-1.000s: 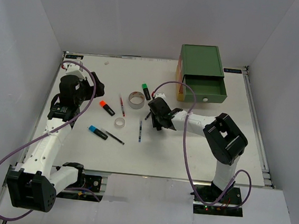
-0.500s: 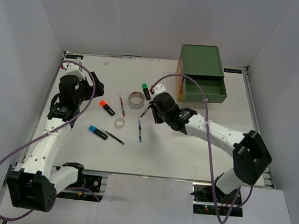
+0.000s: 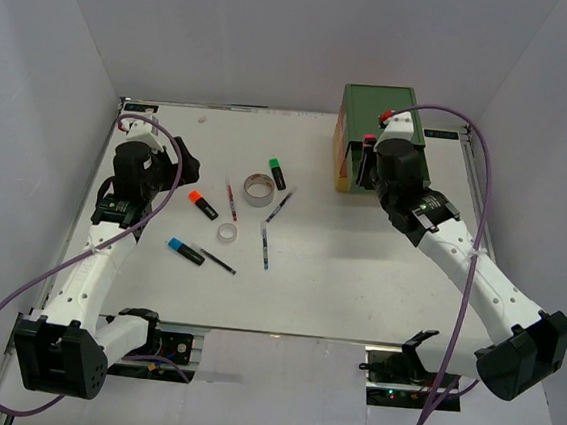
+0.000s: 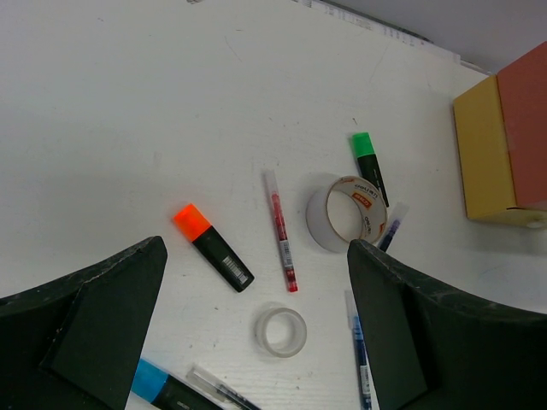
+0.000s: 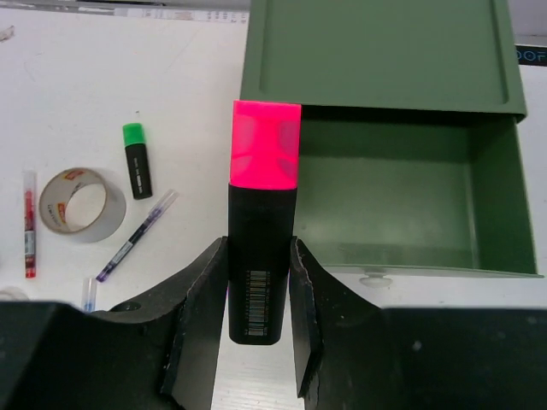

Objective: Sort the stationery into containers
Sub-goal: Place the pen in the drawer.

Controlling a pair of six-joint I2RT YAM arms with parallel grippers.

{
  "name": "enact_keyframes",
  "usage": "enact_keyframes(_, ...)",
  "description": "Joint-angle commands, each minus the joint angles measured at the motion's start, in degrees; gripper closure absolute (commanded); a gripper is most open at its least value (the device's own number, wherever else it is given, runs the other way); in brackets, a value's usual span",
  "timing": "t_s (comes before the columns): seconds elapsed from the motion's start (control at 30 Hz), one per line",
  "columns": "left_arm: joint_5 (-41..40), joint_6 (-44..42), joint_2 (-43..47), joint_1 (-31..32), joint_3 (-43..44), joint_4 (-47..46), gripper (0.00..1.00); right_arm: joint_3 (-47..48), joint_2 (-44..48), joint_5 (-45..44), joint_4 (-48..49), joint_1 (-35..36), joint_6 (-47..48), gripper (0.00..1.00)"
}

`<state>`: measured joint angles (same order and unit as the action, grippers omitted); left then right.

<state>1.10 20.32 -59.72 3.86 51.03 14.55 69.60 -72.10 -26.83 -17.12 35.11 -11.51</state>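
White table (image 3: 357, 280) fills the walled cell. At its left the left gripper (image 4: 256, 256) hangs with its jaws spread wide and nothing between them. Below it lie an orange-capped highlighter (image 4: 214, 248) and a blue-capped highlighter (image 3: 185, 251), with a red pen (image 4: 281, 231) and a whitish tape roll (image 4: 259, 331) just to their right. Next come the grey tape roll (image 4: 323, 229), a green-capped highlighter (image 4: 369, 162) and a purple pen (image 5: 135, 237), all loose on the table. Farther right stands the drawer unit (image 3: 379, 111) with its green drawer (image 5: 496, 196) pulled out. The right gripper (image 5: 259, 256) clamps a pink-capped highlighter (image 5: 265, 154) by its black body, cap pointing away, at that drawer's left edge.
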Motion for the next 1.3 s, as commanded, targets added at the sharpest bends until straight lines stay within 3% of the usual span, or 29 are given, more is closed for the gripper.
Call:
enact_keyframes(0.0,1.09,0.34,0.31,-0.25,-0.40,-0.57,0.02,2.64,0.82,-0.15,-0.45,-2.06,-1.15,0.79)
enact_keyframes(0.33,1.09,0.25,0.75,-0.25,-0.40,-0.66,0.02,2.29,0.20,2.31,-0.72,-13.04,-18.89,0.76)
enact_keyframes(0.83,0.92,0.25,1.80,-0.25,-0.40,-0.48,0.02,2.38,-3.66,3.89,1.21,-15.95,-36.65,0.68)
enact_keyframes(1.17,0.74,0.34,2.33,-0.26,-0.40,-0.48,0.02,1.59,-5.42,6.52,1.66,-16.04,-38.15,0.50)
enact_keyframes(1.27,0.74,0.25,2.42,-0.34,-0.40,-0.48,0.02,0.97,-4.90,6.88,1.92,-16.04,-37.54,0.40)
